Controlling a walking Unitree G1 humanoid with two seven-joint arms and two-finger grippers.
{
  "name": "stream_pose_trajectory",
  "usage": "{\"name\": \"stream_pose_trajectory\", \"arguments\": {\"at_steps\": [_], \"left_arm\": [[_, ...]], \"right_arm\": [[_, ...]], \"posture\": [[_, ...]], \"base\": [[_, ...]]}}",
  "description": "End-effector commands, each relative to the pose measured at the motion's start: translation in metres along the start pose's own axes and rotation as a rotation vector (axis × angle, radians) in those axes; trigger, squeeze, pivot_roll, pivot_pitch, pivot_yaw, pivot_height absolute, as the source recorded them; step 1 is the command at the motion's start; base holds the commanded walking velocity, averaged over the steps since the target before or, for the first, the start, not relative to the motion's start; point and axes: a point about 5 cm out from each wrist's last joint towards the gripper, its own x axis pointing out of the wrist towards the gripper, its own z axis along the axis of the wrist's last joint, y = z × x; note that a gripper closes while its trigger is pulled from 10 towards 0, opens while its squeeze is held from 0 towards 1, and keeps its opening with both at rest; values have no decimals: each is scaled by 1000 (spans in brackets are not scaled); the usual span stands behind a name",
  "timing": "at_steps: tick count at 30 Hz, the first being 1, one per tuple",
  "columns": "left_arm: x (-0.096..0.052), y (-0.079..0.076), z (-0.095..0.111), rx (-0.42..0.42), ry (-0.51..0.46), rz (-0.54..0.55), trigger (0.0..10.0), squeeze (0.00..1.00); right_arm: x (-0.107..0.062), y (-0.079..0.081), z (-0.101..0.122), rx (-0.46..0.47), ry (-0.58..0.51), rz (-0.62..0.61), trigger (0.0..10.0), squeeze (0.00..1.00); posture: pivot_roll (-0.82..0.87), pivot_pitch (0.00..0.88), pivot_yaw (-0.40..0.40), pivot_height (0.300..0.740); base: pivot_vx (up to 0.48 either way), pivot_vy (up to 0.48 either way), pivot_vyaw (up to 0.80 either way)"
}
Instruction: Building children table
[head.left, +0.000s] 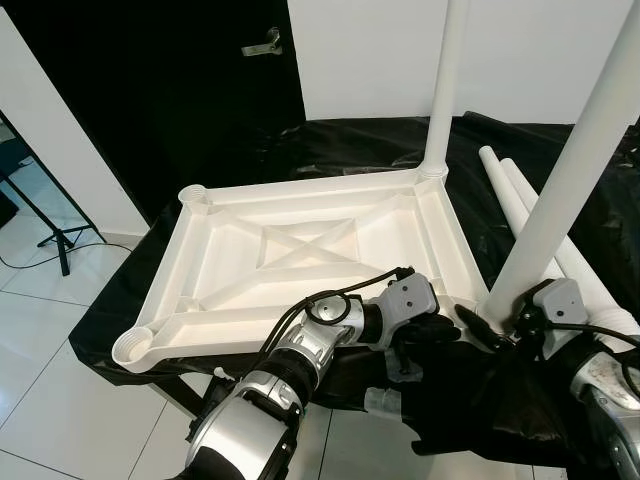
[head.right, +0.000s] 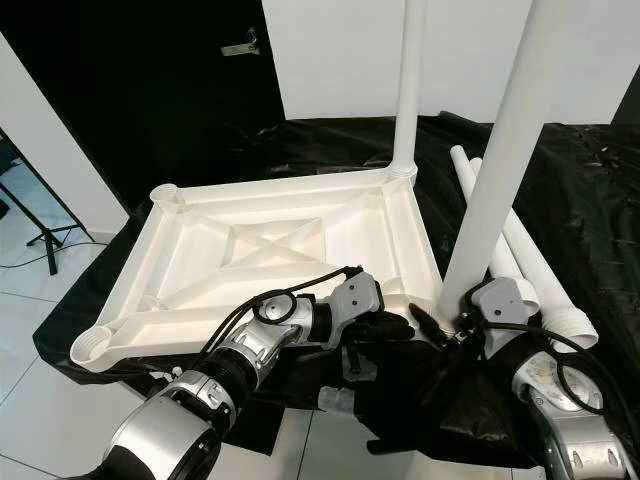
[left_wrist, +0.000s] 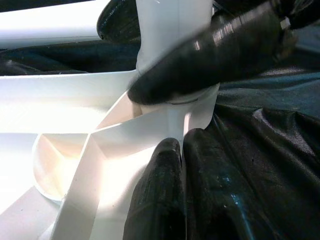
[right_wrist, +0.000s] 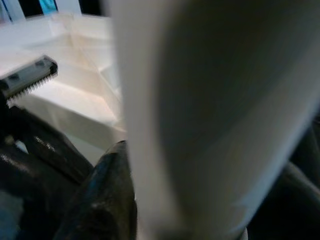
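The white table top (head.left: 300, 190) lies upside down on a black-draped surface. One white leg (head.left: 445, 80) stands upright in its far right corner socket. A second leg (head.left: 570, 170) rises tilted from the near right corner, and my right gripper (head.left: 502, 322) is shut on its base; in the right wrist view the leg (right_wrist: 200, 115) sits between the black fingers (right_wrist: 112, 195). My left gripper (head.left: 448, 328) reaches in from the left beside that same corner, with its fingers (left_wrist: 160, 200) on either side of the table top's edge near the socket.
Two spare white legs (head.left: 520, 195) lie on the black cloth (head.left: 600, 230) at the right. A black door with a handle (head.left: 262, 42) stands behind. A tripod stand (head.left: 50, 230) is on the white tiled floor at the left, below the draped edge.
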Motion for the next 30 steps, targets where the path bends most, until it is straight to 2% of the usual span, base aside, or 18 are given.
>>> {"name": "stream_pose_trajectory", "arguments": {"at_steps": [1, 2, 4, 5, 7, 8, 10, 11, 12, 13, 14, 16, 18, 20, 23, 29, 30], "left_arm": [[-1, -28, -53, -171, 196, 0, 10000, 0], [0, -28, -53, -172, 195, 0, 10000, 0], [0, -28, -53, -172, 195, 0, 10000, 0], [0, -28, -53, -172, 194, -1, 10000, 0], [0, -29, -53, -171, 194, -3, 10000, 0], [1, -28, -52, -169, 194, -3, 10000, 0], [1, -28, -52, -169, 194, -3, 10000, 0], [1, -28, -52, -169, 194, -2, 10000, 0], [1, -28, -52, -169, 194, -2, 10000, 0], [1, -28, -52, -168, 193, -1, 10000, 0], [1, -27, -51, -169, 191, 4, 10000, 0], [1, -27, -51, -169, 191, 4, 10000, 0], [0, -26, -51, -170, 192, 8, 10000, 0], [0, -26, -52, -175, 191, 13, 10000, 0], [-1, -26, -53, -180, 193, 18, 10000, 0], [-2, -29, -56, -175, 202, 5, 10000, 0], [-2, -29, -56, -175, 202, 5, 10000, 0]], "right_arm": [[0, 23, -14, 42, 58, 126, 4784, 0], [-1, 23, -15, 48, 61, 113, 3176, 0], [-1, 23, -15, 48, 61, 113, 3176, 0], [-2, 24, -15, 56, 60, 97, 0, 0], [-2, 25, -15, 60, 52, 66, 0, 0], [2, 26, -16, 71, 28, -79, 0, 0], [2, 26, -16, 71, 28, -79, 0, 0], [3, 26, -17, 76, 22, -152, 0, 0], [3, 26, -17, 76, 22, -152, 0, 0], [3, 26, -19, 81, 20, -227, 0, 0], [0, 33, -23, 104, 3, -351, 0, 0], [0, 33, -23, 104, 3, -351, 0, 0], [-6, 43, -26, 143, -45, -524, 0, 0], [-11, 34, -24, 134, -71, -676, 0, 0], [-11, 30, -21, 127, -80, -728, 0, 0], [-8, 33, -20, 125, -81, -715, 0, 0], [-7, 34, -20, 118, -75, -713, 7490, 0]], "posture": [[13, 0, 85, 740], [12, 0, 85, 740], [12, 0, 85, 740], [12, 0, 86, 740], [11, 0, 87, 740], [10, 0, 84, 740], [10, 0, 84, 740], [10, 0, 84, 740], [10, 0, 84, 740], [10, 0, 84, 740], [23, 0, 76, 740], [23, 0, 76, 740], [23, 0, 76, 740], [36, 0, 71, 740], [35, 0, 71, 740], [33, 0, 75, 740], [33, 0, 74, 740]], "base": [[0, 0, 0], [0, 0, 0], [0, 0, 0], [0, 0, 0], [0, 0, 0], [0, 0, 0], [0, 0, 0], [0, 0, 0], [0, 0, 0], [0, 0, 0], [0, 0, 0], [0, 0, 0], [0, 0, 0], [0, 0, 0], [0, 0, 0], [0, 0, 0], [0, 0, 0]]}}
